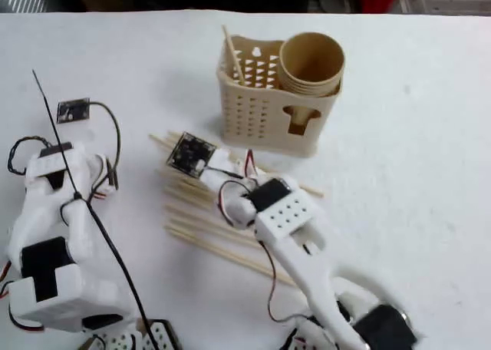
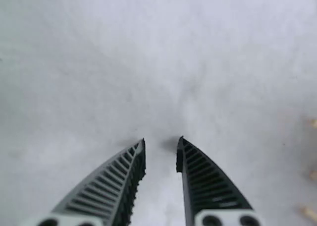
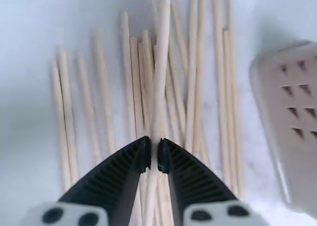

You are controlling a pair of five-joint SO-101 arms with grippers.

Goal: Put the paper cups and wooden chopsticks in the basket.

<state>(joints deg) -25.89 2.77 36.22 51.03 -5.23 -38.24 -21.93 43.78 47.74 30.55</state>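
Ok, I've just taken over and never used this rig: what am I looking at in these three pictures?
Two small robot arms stand at a white table. The overhead picture shows both; the other two look out from each arm's wrist. The left gripper is open over bare table. The right gripper is shut on one chopstick above the loose chopsticks. The basket already holds stacked paper cups and one stick.

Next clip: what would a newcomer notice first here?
Loose chopsticks lie fanned on the table beside the basket, the right gripper shut on one chopstick. Stacked cups already sit in the basket.
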